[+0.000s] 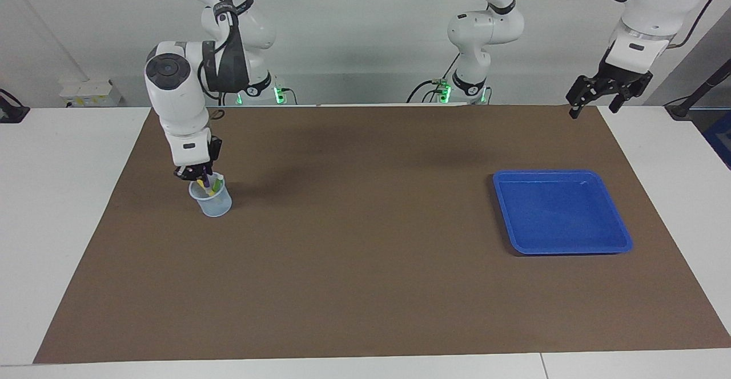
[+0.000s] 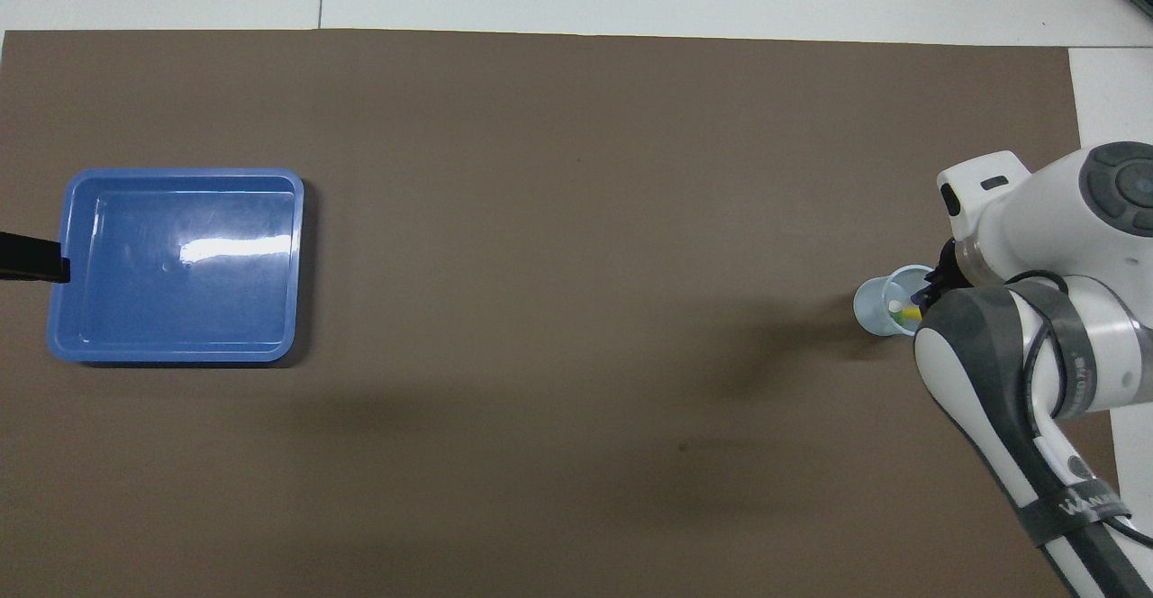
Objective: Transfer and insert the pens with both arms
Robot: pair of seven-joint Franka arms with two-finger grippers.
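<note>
Here, the pens sit in a cup by the right gripper.
In the facing view, at middle left, the right gripper [image 1: 197,174] pinches the purple pen over the clear cup [image 1: 212,202], where the yellow pen [image 1: 201,185] and green pen [image 1: 217,183] stand; at upper right the left gripper [image 1: 604,89] hangs with fingers spread, above the blue tray [image 1: 562,245]. In the overhead view, the cup [image 2: 876,308] is at middle right, the tray [image 2: 297,260] at middle left.
</note>
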